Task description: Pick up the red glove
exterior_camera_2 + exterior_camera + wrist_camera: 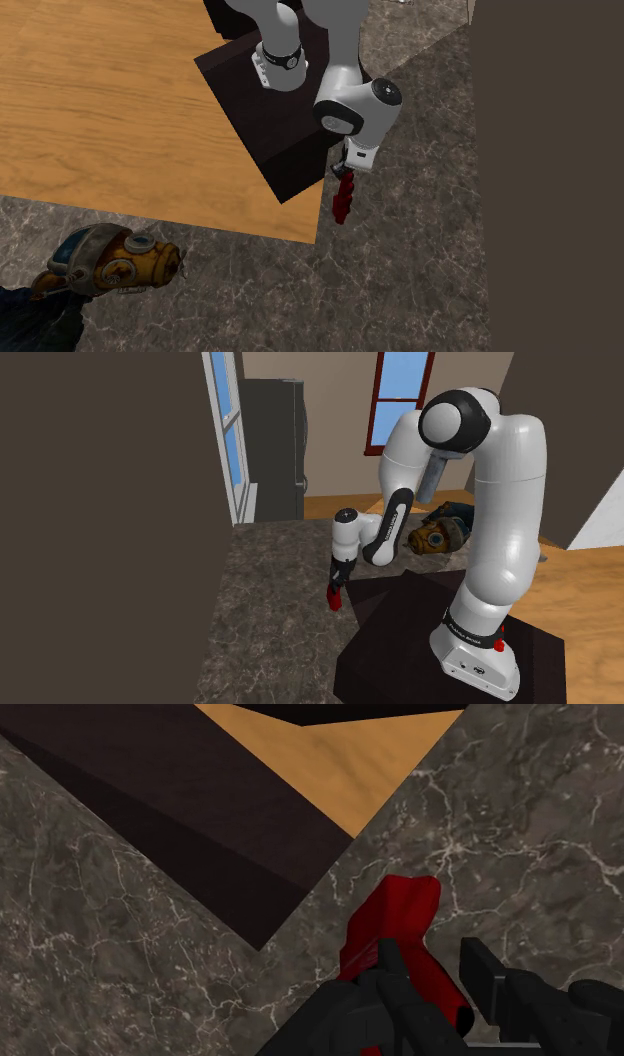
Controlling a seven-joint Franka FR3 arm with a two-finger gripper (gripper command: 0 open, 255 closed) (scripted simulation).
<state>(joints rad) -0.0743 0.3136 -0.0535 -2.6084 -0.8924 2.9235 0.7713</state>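
Glove (343, 200) between the gripper (433, 956) fingers, above the stone surface (420, 280), just off the stand (262, 130) corner. Wood floor (100, 120) on the second exterior view's left; helmet (120, 262) lower left, well apart.

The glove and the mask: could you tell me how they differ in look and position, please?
The glove is plain red; the mask is yellow-orange with blue-grey parts. The glove is slim and elongated; the mask is bulky and rounded. The glove sits right at the gripper; the mask lies well apart from it, untouched. Both show against the marble countertop.
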